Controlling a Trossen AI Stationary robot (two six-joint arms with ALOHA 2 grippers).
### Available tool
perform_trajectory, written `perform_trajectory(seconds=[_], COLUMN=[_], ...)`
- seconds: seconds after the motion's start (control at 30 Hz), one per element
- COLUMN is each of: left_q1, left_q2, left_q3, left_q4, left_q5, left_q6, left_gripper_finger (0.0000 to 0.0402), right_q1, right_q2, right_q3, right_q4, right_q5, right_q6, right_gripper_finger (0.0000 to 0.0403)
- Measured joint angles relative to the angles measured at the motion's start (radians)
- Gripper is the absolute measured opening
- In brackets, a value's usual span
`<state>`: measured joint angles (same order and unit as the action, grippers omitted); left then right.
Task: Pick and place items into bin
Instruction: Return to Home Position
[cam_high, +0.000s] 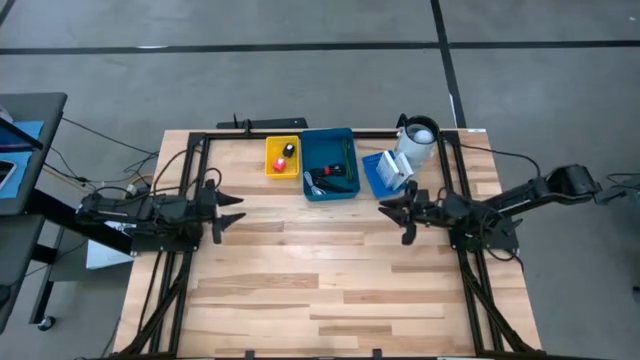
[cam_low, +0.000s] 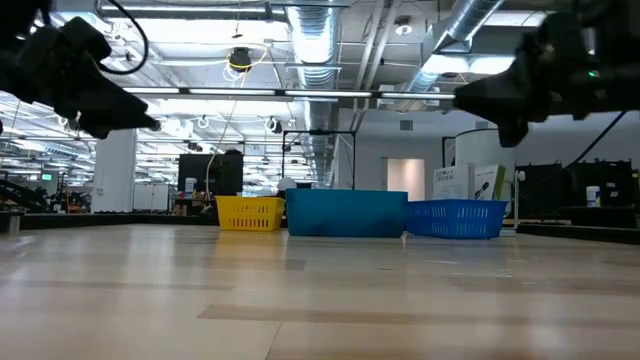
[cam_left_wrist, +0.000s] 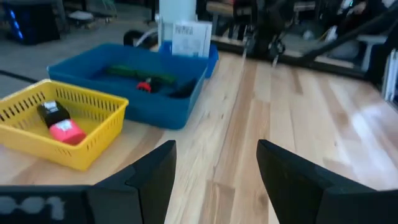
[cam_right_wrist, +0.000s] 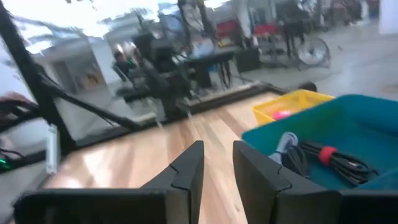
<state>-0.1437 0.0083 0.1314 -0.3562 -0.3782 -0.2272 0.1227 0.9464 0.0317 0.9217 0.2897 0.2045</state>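
Gaping apart with nothing between them, the fingers of the left gripper (cam_high: 238, 208) hover over the wooden table (cam_high: 320, 290), off the blue bin's (cam_high: 306, 165) left front corner. The right gripper (cam_high: 395, 222), fingers also parted and empty, hangs off the bin's right front corner. Bundled cables (cam_high: 333, 172) lie inside the bin. White card packages (cam_high: 392, 168) stand just right of it, and a yellow basket (cam_high: 270, 168) touches its left side.
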Motion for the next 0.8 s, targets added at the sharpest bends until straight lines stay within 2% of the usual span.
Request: perform_trajectory(seconds=[0.07,0.3,0.43,0.53,0.63,0.8], left_q1=[0.001,0.024,0.042,0.049,0.057,0.057], left_q2=[-0.007,-0.008,-0.007,-0.007,-0.007,-0.007], left_q3=[0.003,-0.003,-0.003,-0.003,-0.003,-0.003], left_q4=[-0.003,-0.016,-0.017,-0.017,-0.017,-0.018], left_q5=[-0.002,0.001,0.000,0.002,0.002,0.003], left_q6=[0.000,0.001,0.002,0.001,0.002,0.002], left_gripper_finger=[0.0213,0.0213,0.0213,0.0213,0.0213,0.0213], right_q1=[0.009,0.067,0.109,0.136,0.151,0.150], right_q2=[0.010,-0.026,-0.106,-0.205,-0.324,-0.581], right_q3=[-0.025,-0.025,-0.025,-0.026,-0.026,-0.026], right_q4=[0.065,0.065,0.136,0.122,0.038,-0.321], right_q5=[0.000,0.033,0.101,0.148,0.180,0.184], right_q6=[0.004,-0.032,-0.136,-0.212,-0.239,-0.160], right_gripper_finger=[0.0082,0.0082,0.0082,0.0082,0.0082,0.0082])
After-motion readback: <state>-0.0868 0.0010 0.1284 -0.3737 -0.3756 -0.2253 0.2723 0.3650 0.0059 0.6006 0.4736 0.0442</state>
